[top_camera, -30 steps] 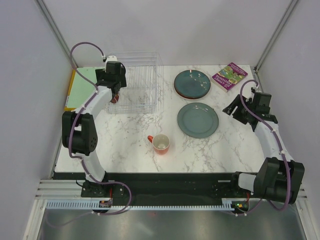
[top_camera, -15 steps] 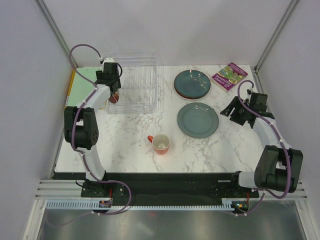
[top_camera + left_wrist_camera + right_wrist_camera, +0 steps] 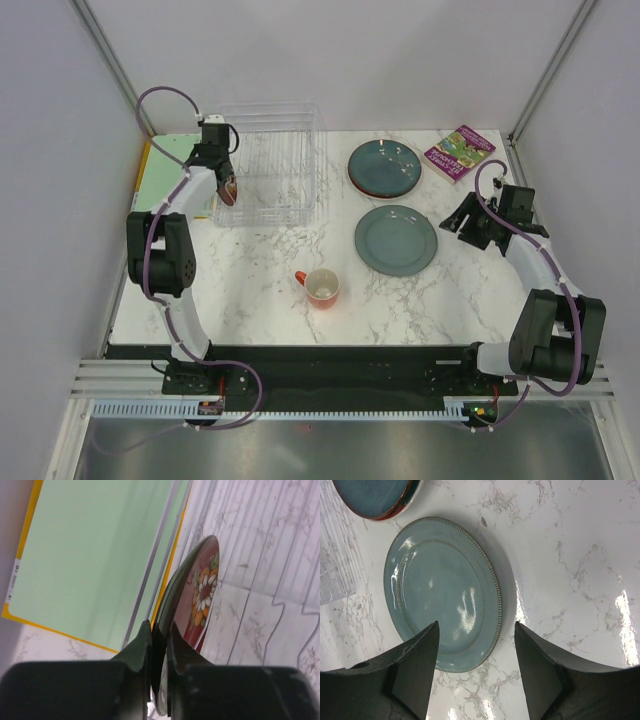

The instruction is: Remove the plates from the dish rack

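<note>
Red flowered plate [image 3: 200, 600] pinched at its rim, standing on edge in the dish rack [image 3: 285, 150]
Left gripper [image 3: 159, 640] has both fingers clamped on the flowered plate's upper rim at the rack's left end; an edge grip suits a straight lift out of the slot dividers. Green board [image 3: 160, 180] lies just beside that wall, so free room is upward. Right gripper [image 3: 476, 630] hangs open over the grey-teal plate [image 3: 440, 595] lying flat on the table, well apart
</note>
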`<state>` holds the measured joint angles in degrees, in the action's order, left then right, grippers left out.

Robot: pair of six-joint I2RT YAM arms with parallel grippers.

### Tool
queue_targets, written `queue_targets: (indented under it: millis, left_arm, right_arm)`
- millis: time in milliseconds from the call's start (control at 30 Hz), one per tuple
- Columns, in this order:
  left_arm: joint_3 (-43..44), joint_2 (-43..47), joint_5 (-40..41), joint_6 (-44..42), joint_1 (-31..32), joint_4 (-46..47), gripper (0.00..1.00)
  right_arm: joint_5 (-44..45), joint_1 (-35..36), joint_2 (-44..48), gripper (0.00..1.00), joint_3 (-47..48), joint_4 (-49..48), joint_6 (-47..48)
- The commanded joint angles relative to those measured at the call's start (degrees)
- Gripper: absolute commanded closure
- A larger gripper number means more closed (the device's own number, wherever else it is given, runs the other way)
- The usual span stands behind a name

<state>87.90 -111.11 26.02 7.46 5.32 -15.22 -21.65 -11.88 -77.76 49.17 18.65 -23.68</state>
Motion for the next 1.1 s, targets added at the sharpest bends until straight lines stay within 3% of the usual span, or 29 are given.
queue_targets:
  millis: [0, 233, 633, 833, 933, 1067]
  left_arm:
    - [3.42, 0.63, -1.24, -0.34, 0.21, 1.6, 0.98]
    - [4.39, 1.85, -2.12, -0.52, 0.21, 0.46, 0.98]
    - [8.26, 9.85, 8.17, -5.19, 1.97, -0.51, 0.98]
    - [3.78, 19.07, 5.36, -1.84, 2.85, 0.37, 0.98]
    - [2.55, 24.33, 0.19, 0.44, 3.03, -1.82, 0.98]
    - [-2.19, 30.93, -14.45, 7.8, 3.03, -3.41, 0.98]
  right_arm:
    - [-1.64, -0.07, -0.12, 0.32, 0.93, -1.69, 1.18]
    - [-2.08, 0.01, 0.23, 0.32, 0.49, -1.69, 1.44]
    - [-2.0, 0.54, 1.55, 0.32, 0.32, -1.43, 1.01]
    - [-4.98, 0.63, 2.17, 0.31, 2.25, -0.55, 1.01]
    - [-6.73, 1.07, 4.36, 0.3, 2.69, -1.43, 0.22]
    - [-9.37, 1.42, 7.0, 0.25, 4.0, -2.04, -1.01]
